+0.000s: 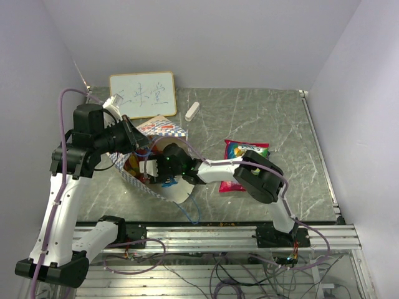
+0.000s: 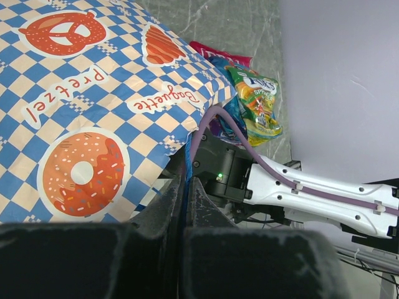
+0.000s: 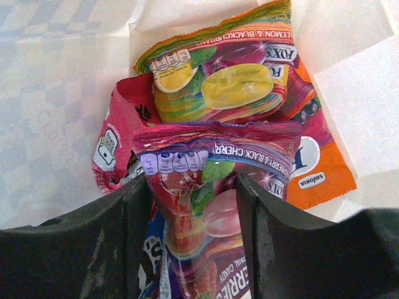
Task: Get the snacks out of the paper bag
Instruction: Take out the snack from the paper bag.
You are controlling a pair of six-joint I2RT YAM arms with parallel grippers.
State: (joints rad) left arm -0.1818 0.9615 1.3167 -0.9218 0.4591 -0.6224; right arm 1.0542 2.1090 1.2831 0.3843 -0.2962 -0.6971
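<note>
The paper bag (image 1: 165, 129) lies on its side, its mouth toward the right arm. My left gripper (image 1: 138, 142) is shut on the bag's rim and blue cord (image 2: 184, 184), holding the checked side (image 2: 93, 112) up. My right gripper (image 1: 163, 169) reaches inside the bag. There its fingers (image 3: 124, 224) pinch a red-purple berry candy packet (image 3: 199, 205). Behind it lie a green-yellow lemon packet (image 3: 230, 81), an orange packet (image 3: 318, 165) and a red one (image 3: 115, 143); a blue packet (image 3: 153, 252) shows underneath. Out on the table lies a pink-red packet (image 1: 245, 151) with a green-yellow one (image 2: 259, 99) on it.
A white framed writing board (image 1: 142, 93) leans at the back left, with a small white oblong block (image 1: 192, 111) beside it. The right arm (image 2: 312, 190) stretches across the marbled table (image 1: 274, 118) into the bag. Walls close in on three sides.
</note>
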